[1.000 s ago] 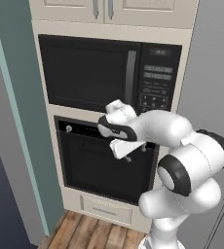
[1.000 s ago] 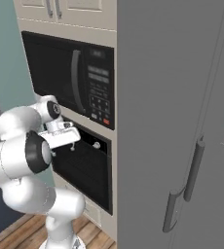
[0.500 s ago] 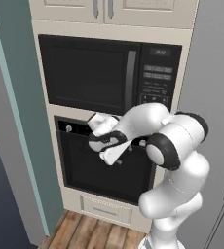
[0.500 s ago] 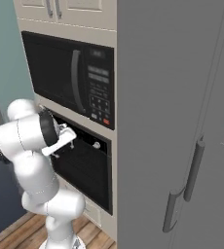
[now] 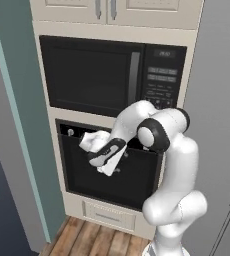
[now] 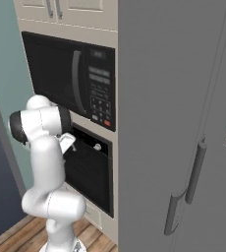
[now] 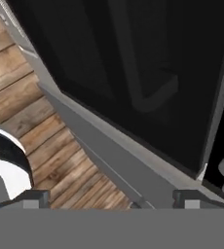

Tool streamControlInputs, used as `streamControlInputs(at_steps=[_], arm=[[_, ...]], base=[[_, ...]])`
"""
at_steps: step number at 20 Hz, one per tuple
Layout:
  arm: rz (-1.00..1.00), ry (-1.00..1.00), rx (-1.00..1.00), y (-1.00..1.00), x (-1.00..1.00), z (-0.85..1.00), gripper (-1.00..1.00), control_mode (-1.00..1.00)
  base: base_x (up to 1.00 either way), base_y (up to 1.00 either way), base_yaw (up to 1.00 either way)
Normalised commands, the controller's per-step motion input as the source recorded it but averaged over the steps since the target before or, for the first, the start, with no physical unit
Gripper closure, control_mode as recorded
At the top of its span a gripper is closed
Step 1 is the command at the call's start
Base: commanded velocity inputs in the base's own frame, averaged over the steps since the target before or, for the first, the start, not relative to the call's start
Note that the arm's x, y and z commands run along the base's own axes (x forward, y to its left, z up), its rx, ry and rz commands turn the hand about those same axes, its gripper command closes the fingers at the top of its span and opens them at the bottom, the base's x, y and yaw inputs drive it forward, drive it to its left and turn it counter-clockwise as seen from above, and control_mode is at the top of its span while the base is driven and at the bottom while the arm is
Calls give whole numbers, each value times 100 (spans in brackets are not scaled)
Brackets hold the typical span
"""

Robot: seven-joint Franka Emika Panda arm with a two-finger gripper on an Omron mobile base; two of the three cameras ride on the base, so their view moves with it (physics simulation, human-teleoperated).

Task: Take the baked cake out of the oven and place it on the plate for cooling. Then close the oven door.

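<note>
A: Nearest first. Gripper (image 5: 98, 161) hangs clear in front of the upper left part of the oven door (image 5: 132, 177), hand angled down and left. In the hand view the two fingertips (image 7: 33, 197) stand far apart at the bottom edge, nothing between them. I log it as wide open, holding nothing.

B: Door state?

A: Shut, flush with the frame at its top edge; in the left base view no gap shows along the top, hinge at the bottom. The hand view looks down the black panel to the wood floor (image 7: 31, 121) below. The bar handle I cannot make out clearly; the hand covers that stretch.

B: Beyond the door?

A: The oven (image 6: 93, 170) fills the lower bay of the cabinet column, white knob (image 5: 70, 132) at the left end of its control strip. Microwave (image 5: 112, 75) directly above, keypad on its right. Grey fridge (image 6: 183, 123) to the right. Cake and plate: not seen; the oven interior is hidden behind the door.

B: Step in hand?

A: Judgement: opening the door, first step, with the door still shut. Cake retrieval, plating and closing all remain.

B: Next move?

A: Likely pull the top edge outward and down along the hinge arc until the door lies flat. With no grip on the door, the hand may slip off the edge; worth watching.
</note>
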Motion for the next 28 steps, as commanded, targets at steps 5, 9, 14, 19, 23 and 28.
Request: streamControlInputs(at_steps=[5, 9, 14, 19, 23, 28], arm=[[3, -22, -13, 12, 56, -27, -100, -100], [0, -21, -16, 0, 56, -34, -100, -100], [0, -12, -10, 0, 58, -34, -100, -100], [0, -4, -1, -3, 46, -22, -100, -100], [0, -5, 0, -15, 40, -29, -100, -100], [0, -16, 0, -19, 48, -23, -100, -100]], base=[[0, 0, 0], [0, 0, 0], [0, 0, 0], [0, 0, 0], [0, 0, 0], [0, 0, 0]])
